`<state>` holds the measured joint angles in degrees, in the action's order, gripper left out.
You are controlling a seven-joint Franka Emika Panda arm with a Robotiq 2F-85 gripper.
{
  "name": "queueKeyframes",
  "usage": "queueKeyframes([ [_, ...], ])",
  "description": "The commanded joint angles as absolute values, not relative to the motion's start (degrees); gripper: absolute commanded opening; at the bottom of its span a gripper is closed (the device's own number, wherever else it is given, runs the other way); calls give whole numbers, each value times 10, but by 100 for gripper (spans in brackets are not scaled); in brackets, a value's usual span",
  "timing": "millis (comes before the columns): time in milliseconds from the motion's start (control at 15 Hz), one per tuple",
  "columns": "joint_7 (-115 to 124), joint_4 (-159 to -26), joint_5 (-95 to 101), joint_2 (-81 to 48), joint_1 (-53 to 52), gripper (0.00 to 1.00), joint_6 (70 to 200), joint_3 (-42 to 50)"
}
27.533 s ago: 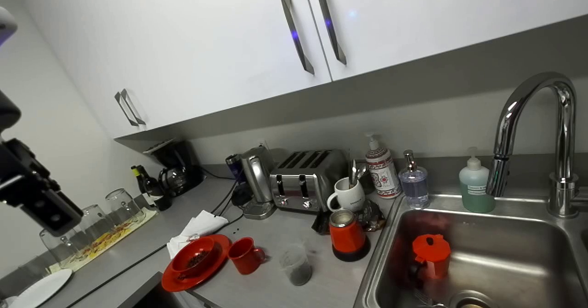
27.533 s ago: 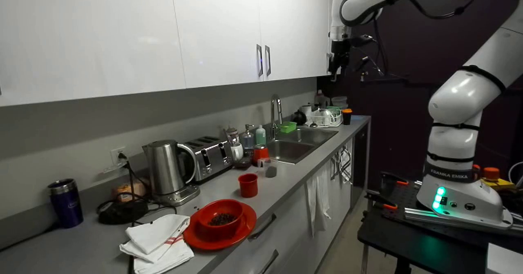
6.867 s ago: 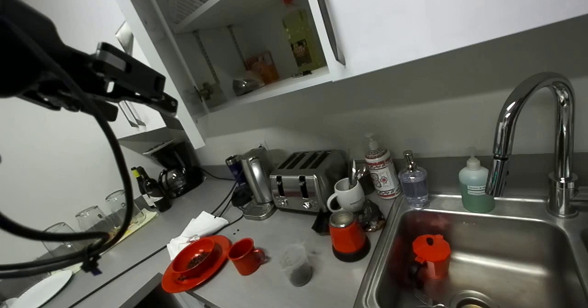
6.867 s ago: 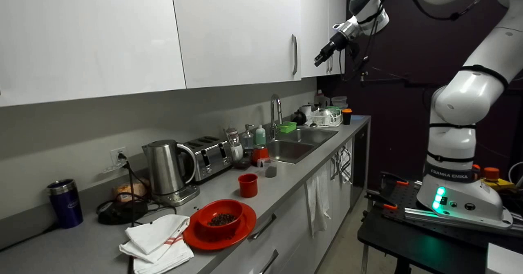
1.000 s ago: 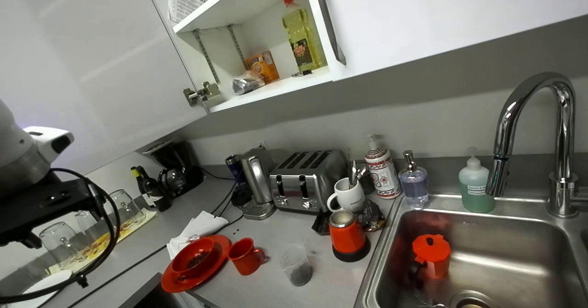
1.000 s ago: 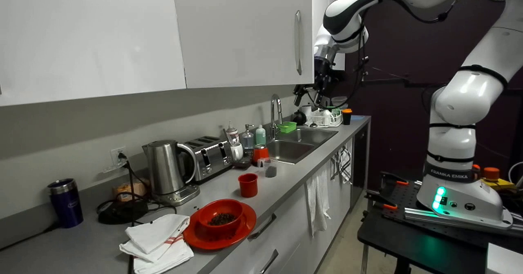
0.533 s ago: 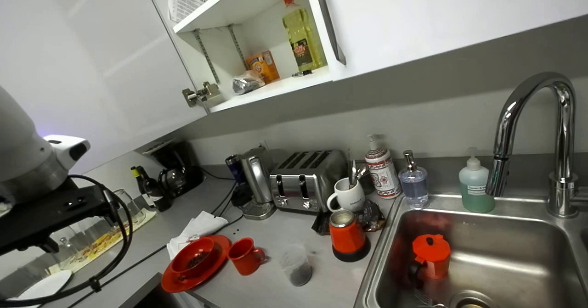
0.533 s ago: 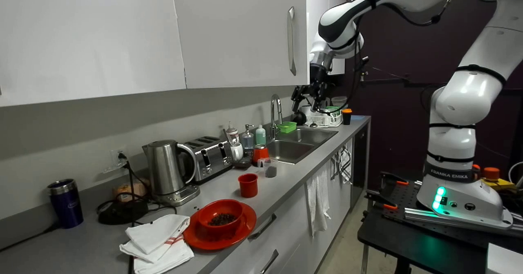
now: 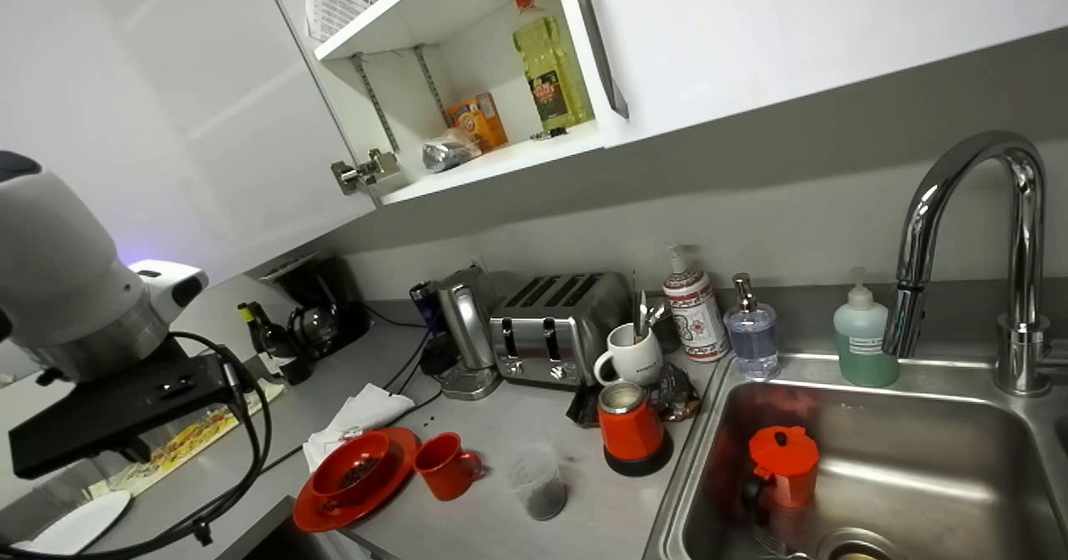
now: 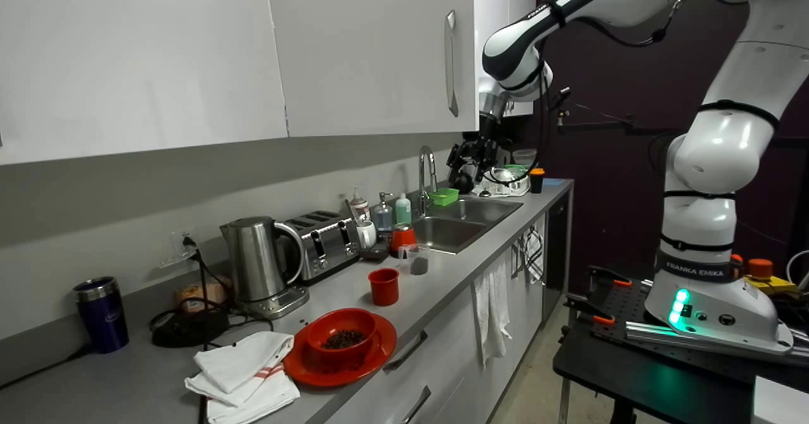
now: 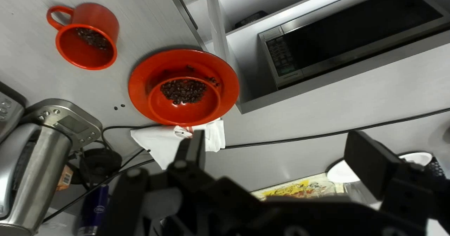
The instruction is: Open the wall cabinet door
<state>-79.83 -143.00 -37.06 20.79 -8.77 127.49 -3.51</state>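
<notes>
The wall cabinet door stands wide open, swung out on its left hinges. Its inner face point(image 9: 192, 118) shows in an exterior view, and its outer face point(image 10: 373, 51) with the long silver bar handle point(image 10: 450, 64) shows in an exterior view. My gripper point(image 10: 466, 174) points down over the counter, below the door's bottom edge and beyond its free edge. In the wrist view my gripper point(image 11: 276, 144) has its fingers wide apart with nothing between them. My wrist overlaps the door's inner face in an exterior view; I cannot tell whether they touch.
The open cabinet holds an oil bottle point(image 9: 546, 68) and an orange box point(image 9: 480, 122). The matching door point(image 9: 818, 34) beside it is shut. Below are a toaster point(image 9: 559, 326), a red mug point(image 11: 88, 35), a red plate point(image 11: 228, 77), a kettle point(image 10: 253, 260) and the sink point(image 9: 884, 410).
The door was shut at first, part open 6.9 s ago, then swung wide; it holds still over the last half second. My arm has moved lower, and rightward in an exterior view.
</notes>
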Motion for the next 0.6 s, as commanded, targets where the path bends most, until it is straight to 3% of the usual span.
queueKeyframes([
  [0,-758,-1412,-361,179,-90,100,1305,-28],
  [533,-771,-1419,-366,182,-97,100,1302,-21],
])
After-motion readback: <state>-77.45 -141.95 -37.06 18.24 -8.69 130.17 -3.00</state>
